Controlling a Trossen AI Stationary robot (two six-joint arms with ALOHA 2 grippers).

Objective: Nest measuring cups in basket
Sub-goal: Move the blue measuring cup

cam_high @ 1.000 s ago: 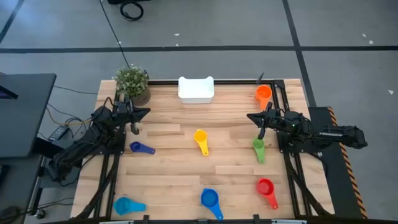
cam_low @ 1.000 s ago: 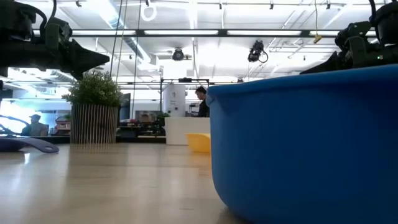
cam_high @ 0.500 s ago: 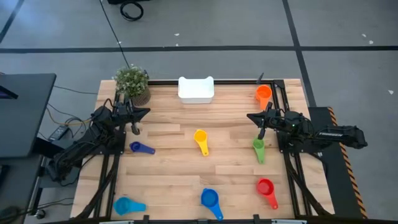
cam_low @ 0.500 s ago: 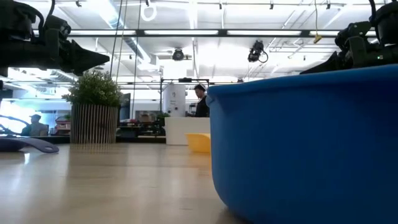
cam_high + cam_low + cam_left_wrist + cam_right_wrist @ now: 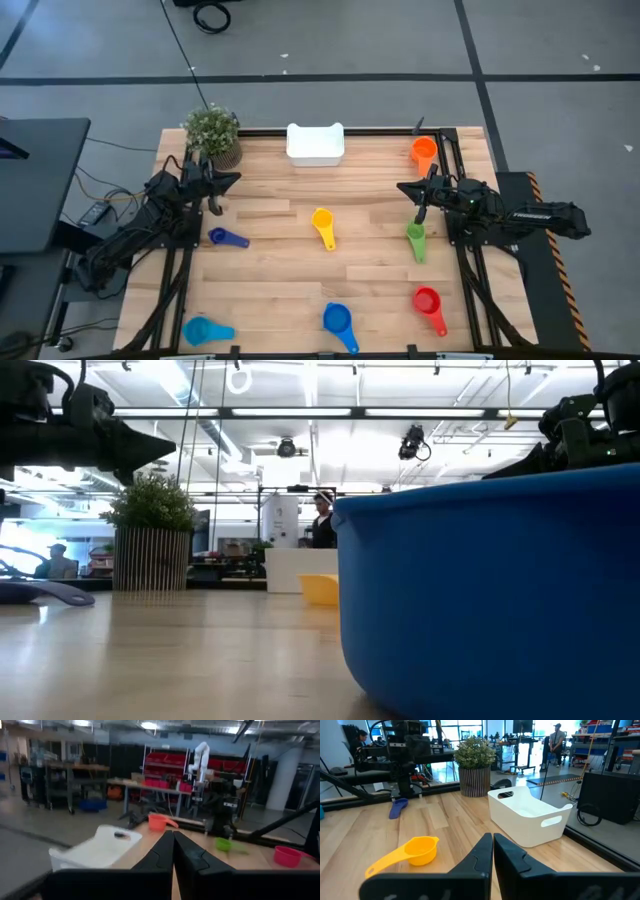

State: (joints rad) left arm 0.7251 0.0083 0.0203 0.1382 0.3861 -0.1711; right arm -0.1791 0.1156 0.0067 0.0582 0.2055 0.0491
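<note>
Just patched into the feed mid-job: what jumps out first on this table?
Bright measuring cups lie scattered singly over the wooden table: the yellow cup mid-table, orange cup at the far right corner, green cup and red cup down the right side, three blue ones on the left and near edge. The white basket sits empty at the far edge beside a potted plant. The left gripper and right gripper hang shut, holding nothing.

Robotics lab — red parts shelving (image 5: 172, 764), white robot arm (image 5: 199, 756).
</note>
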